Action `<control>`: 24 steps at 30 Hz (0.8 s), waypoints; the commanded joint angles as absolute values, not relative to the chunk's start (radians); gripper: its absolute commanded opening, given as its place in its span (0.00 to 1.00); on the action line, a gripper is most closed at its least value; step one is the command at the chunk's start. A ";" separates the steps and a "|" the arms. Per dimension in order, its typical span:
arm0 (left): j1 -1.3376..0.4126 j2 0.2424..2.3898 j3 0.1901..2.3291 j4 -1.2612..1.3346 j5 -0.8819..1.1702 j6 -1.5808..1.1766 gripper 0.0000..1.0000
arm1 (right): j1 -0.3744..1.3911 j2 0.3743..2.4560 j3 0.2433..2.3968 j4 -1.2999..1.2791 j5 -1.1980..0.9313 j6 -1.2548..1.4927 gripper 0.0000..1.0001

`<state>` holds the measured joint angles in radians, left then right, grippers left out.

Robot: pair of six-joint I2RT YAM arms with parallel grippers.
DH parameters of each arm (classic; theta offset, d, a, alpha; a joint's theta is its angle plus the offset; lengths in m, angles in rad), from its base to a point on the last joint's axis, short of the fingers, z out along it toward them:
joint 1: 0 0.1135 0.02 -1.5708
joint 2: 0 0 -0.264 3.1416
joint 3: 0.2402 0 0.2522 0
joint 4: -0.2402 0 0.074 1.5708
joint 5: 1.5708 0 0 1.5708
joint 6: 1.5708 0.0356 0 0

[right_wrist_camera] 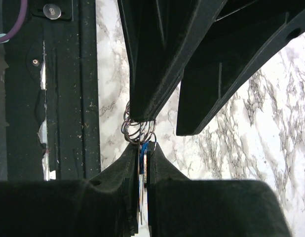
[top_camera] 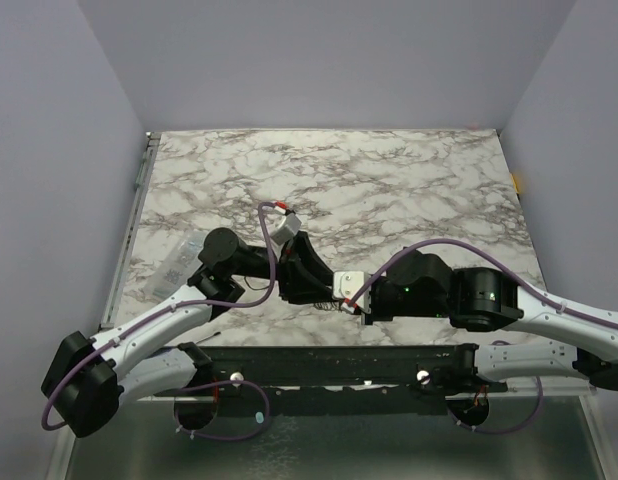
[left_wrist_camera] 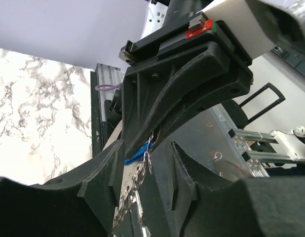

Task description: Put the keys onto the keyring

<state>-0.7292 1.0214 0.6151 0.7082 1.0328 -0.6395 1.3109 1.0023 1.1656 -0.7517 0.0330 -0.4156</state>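
Both grippers meet well above the marble table [top_camera: 389, 190], near its front edge. My right gripper [right_wrist_camera: 144, 147] is shut on the key with the blue head [right_wrist_camera: 142, 159], and a thin metal edge is pinched beside it. The keyring's thin wire loops [right_wrist_camera: 137, 129] bunch just above those tips. In the left wrist view the blue key [left_wrist_camera: 136, 154] pokes out of the right gripper's fingers [left_wrist_camera: 157, 113], and a string of silver loops [left_wrist_camera: 129, 186] hangs below it. My left gripper [left_wrist_camera: 146, 144] is open around them; one finger [right_wrist_camera: 150, 74] touches the loops, the other [right_wrist_camera: 216, 89] stands apart.
A clear plastic packet [top_camera: 177, 262] lies at the table's left edge beside the left arm. The dark mounting rail [top_camera: 339, 365] runs along the front, under both arms. Grey walls close in the back and sides.
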 commanded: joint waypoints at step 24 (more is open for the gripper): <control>-0.756 1.048 0.652 0.606 1.054 -0.573 0.00 | 1.316 0.985 1.170 -0.737 0.078 -0.420 0.01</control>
